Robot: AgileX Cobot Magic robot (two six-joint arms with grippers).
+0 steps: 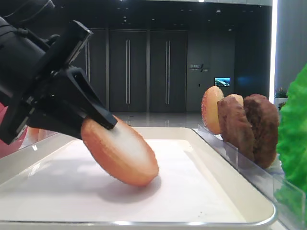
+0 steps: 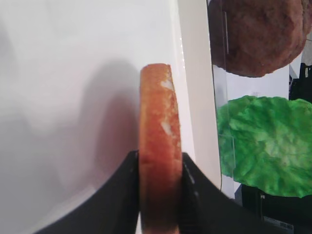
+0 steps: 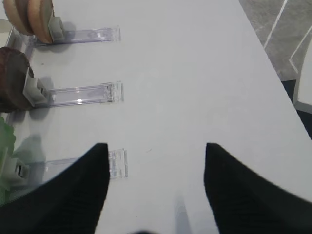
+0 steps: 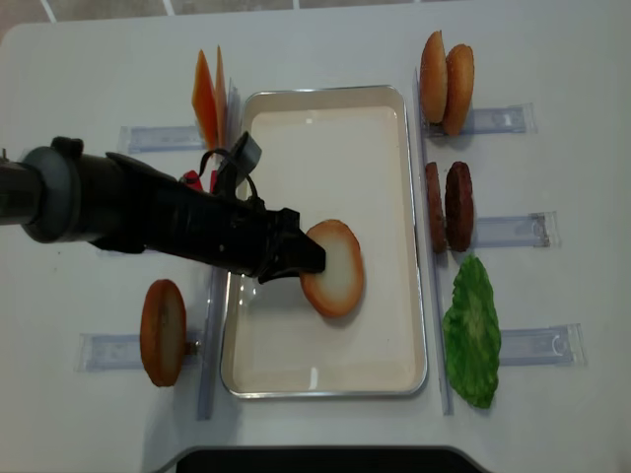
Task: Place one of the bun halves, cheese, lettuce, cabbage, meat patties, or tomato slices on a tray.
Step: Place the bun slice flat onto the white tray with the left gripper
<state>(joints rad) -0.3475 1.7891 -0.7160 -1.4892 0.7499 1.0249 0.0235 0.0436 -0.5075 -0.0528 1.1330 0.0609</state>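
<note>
**Bun half tilted on the tray, left fingers clamped at its upper edge**

Exterior high view: the left gripper held one bun half by its upper rim. The disc leaned over, its lower edge touching the tray floor, pale face upward.

Right wrist view: the right gripper hung over bare desk, fingers apart, empty, well apart from the tray.

Left wrist view: the fingers pressed both flat faces; the bun extended straight ahead of them.

Overhead realsense view: the bun lay mid-tray, right of the left gripper. Judgement: release did not require lowering the raised edge first.
</note>
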